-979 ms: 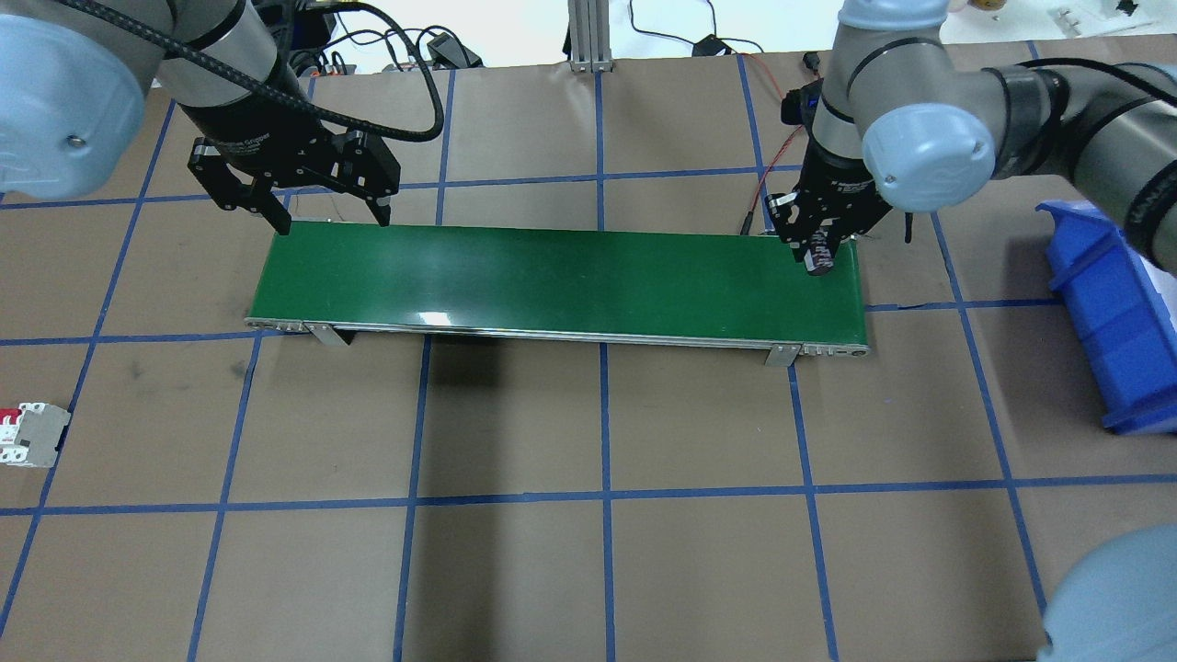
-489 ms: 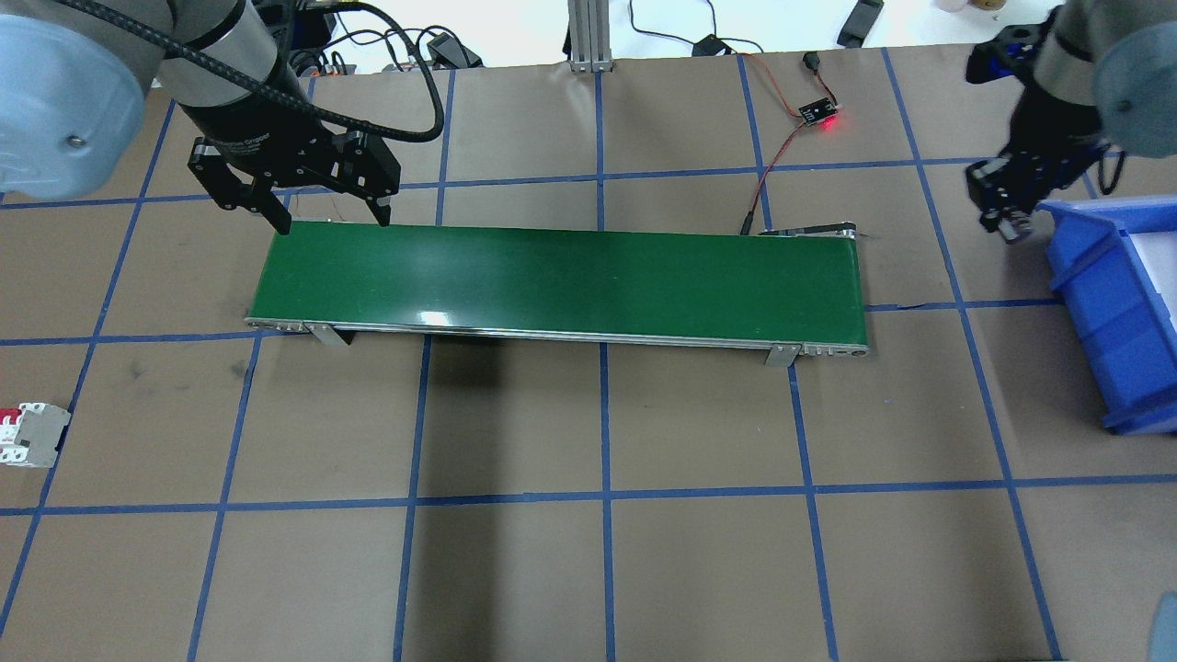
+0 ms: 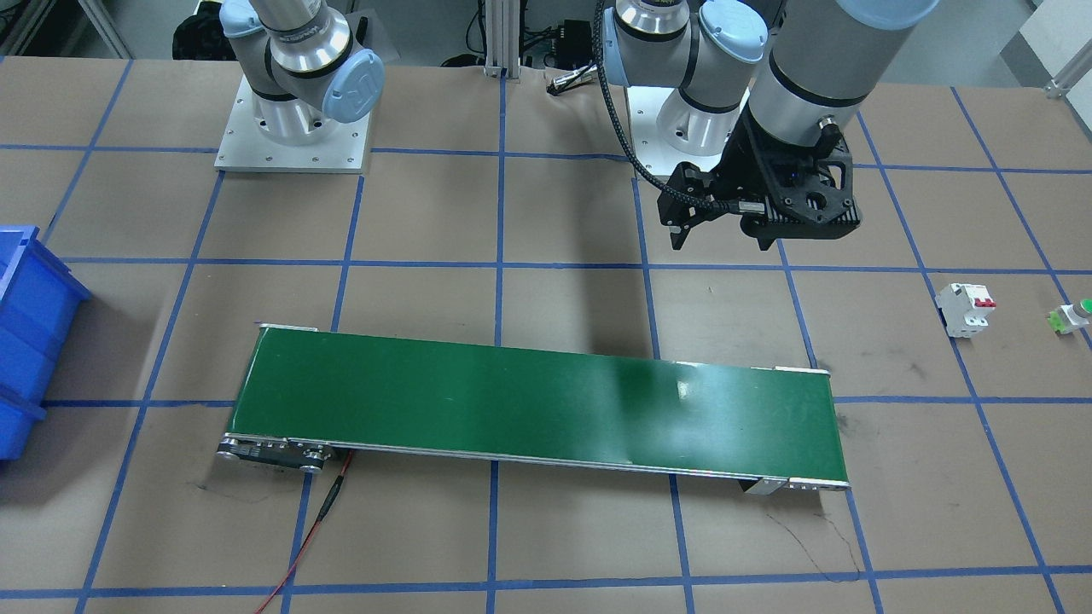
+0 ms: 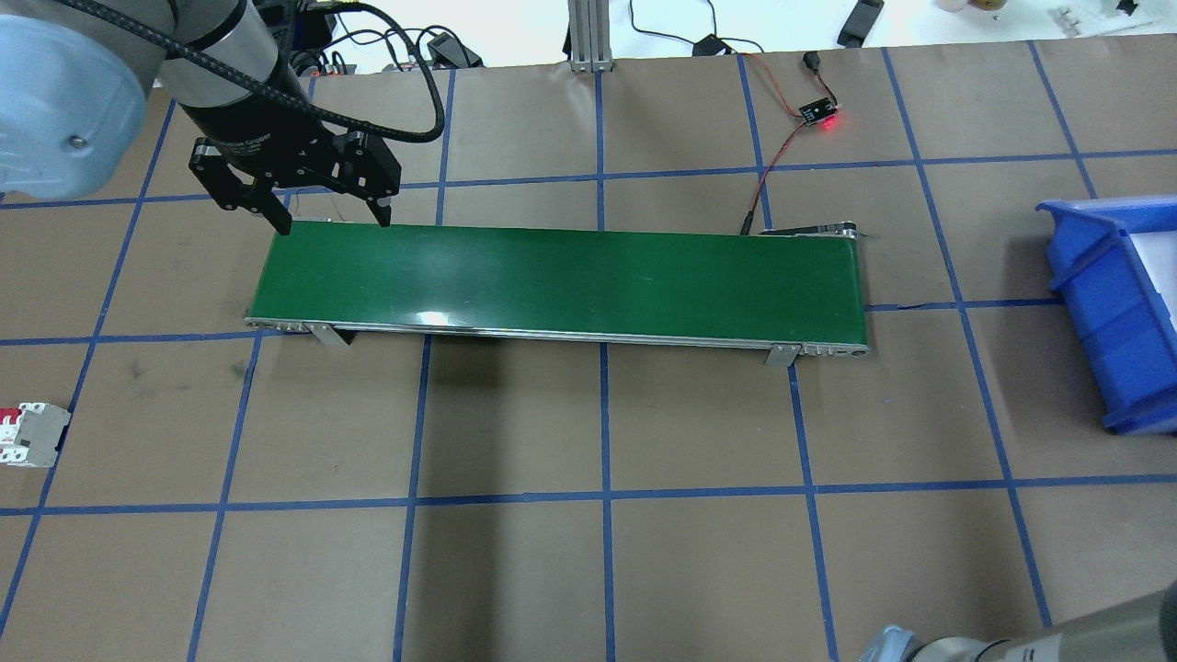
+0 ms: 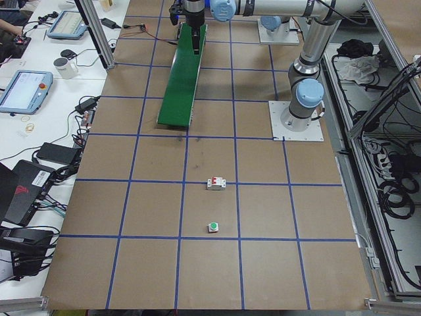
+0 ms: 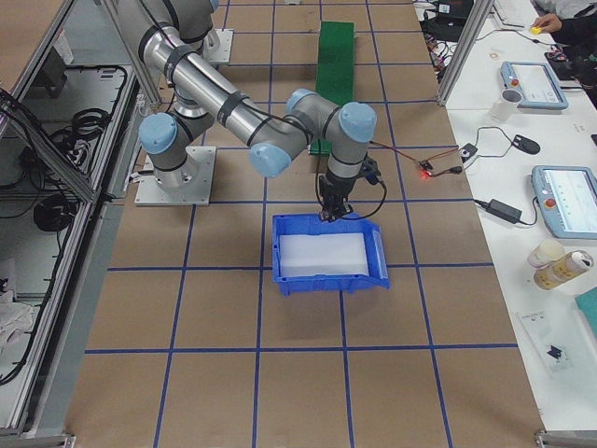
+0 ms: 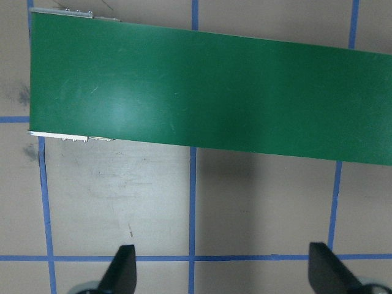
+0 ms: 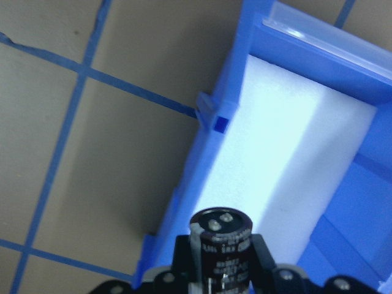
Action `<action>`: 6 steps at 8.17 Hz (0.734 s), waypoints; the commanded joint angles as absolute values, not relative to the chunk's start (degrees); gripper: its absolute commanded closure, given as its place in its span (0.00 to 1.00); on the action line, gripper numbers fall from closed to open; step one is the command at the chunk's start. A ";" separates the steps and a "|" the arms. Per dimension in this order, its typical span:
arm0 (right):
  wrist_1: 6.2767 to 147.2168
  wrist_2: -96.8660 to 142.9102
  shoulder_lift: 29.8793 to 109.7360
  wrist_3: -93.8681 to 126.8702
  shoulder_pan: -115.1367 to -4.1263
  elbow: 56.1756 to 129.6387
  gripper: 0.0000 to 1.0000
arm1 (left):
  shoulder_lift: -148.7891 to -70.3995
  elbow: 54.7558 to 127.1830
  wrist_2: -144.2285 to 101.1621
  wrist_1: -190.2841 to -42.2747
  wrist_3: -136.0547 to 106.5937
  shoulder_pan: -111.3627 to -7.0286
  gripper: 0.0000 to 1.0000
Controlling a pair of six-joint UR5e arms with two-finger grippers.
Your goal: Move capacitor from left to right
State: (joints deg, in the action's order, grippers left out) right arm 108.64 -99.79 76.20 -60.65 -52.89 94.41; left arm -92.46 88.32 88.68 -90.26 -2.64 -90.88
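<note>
A brown paper-covered table (image 4: 699, 414) ruled into squares by blue tape carries a long green conveyor belt (image 4: 561, 276), and a small circuit board with a red light (image 4: 825, 118) lies near the belt's far right end on a red-and-black lead. Desks with tablets and cables line the operators' side of the room. A white boxy breaker with red switches (image 3: 966, 307) and a small white piece with a green cap (image 3: 1073, 317) sit on the table's left part. At the right end stands a blue plastic bin (image 6: 326, 283) lined with a white foam pad (image 6: 322, 254). The right gripper (image 8: 220, 269) pinches the dark cylindrical capacitor (image 8: 220, 236) over the bin's near wall, above the foam's edge. The left gripper (image 4: 333, 221) hangs spread wide beside the belt's left end, holding nothing.
</note>
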 commanded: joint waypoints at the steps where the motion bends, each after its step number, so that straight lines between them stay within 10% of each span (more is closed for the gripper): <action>1: 120.30 -99.94 71.47 -68.73 -47.04 100.26 1.00 | -92.46 88.33 88.68 -90.26 -2.64 -90.88 0.00; 3: 121.98 -99.58 68.39 -68.91 -46.67 100.46 1.00 | -92.46 88.33 88.68 -90.26 -2.64 -90.88 0.00; 4: 121.99 -99.58 68.55 -69.17 -46.67 100.37 0.67 | -92.46 88.42 88.68 -90.26 -2.64 -90.88 0.00; 5: 121.64 -99.58 69.16 -71.35 -46.58 99.59 0.08 | -92.46 88.42 88.68 -90.26 -2.64 -90.88 0.00; 6: 120.25 -99.75 70.48 -71.89 -46.58 99.06 0.00 | -92.46 88.42 88.68 -90.26 -2.64 -90.88 0.00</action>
State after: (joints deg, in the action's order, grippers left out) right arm 121.57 -99.62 69.08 -70.07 -46.68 99.96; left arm -92.46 88.39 88.68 -90.27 -2.64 -90.88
